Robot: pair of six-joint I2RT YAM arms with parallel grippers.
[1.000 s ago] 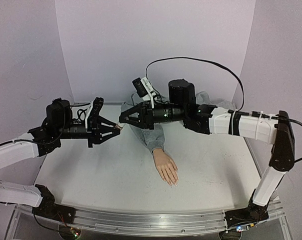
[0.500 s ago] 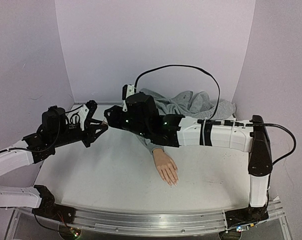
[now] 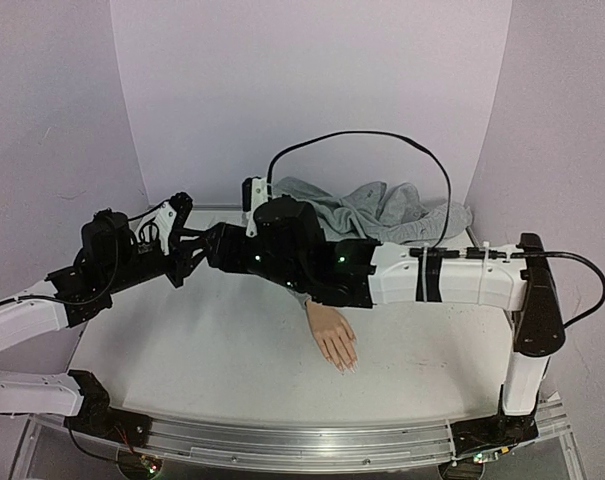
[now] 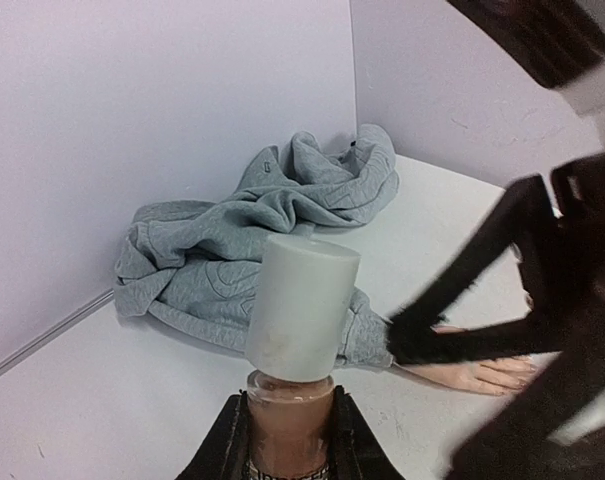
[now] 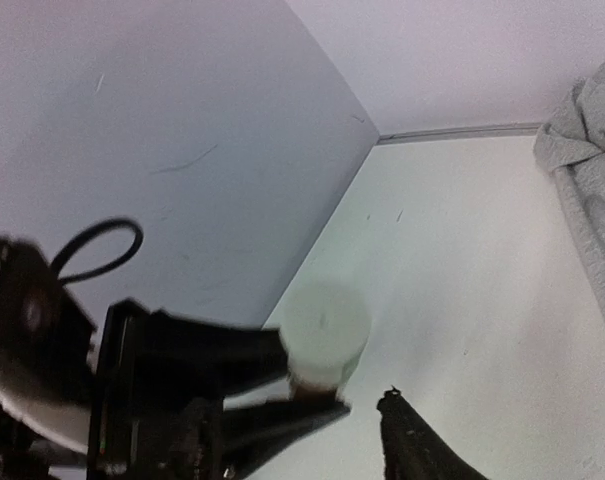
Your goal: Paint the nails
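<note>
My left gripper (image 4: 290,425) is shut on a small glass bottle (image 4: 290,415) of brownish polish with a white cap (image 4: 302,305), held upright above the table's far left (image 3: 194,248). My right gripper (image 3: 214,246) reaches across to it, its blurred black fingers (image 4: 452,315) just right of the cap. One right finger (image 5: 410,445) shows below the cap (image 5: 324,328), with the jaws apart and nothing between them. The mannequin hand (image 3: 332,335) lies palm down mid-table. Its nails (image 3: 347,366) point toward the near edge.
A crumpled grey sweatshirt (image 3: 377,212) lies at the back by the wall, its sleeve running down to the hand. The right arm's long white forearm (image 3: 452,280) spans the table above the sleeve. Walls close in on the left and at the back.
The right arm has moved a little left beside the bottle, and its jaws have parted. The left gripper has drawn back left with the bottle.
</note>
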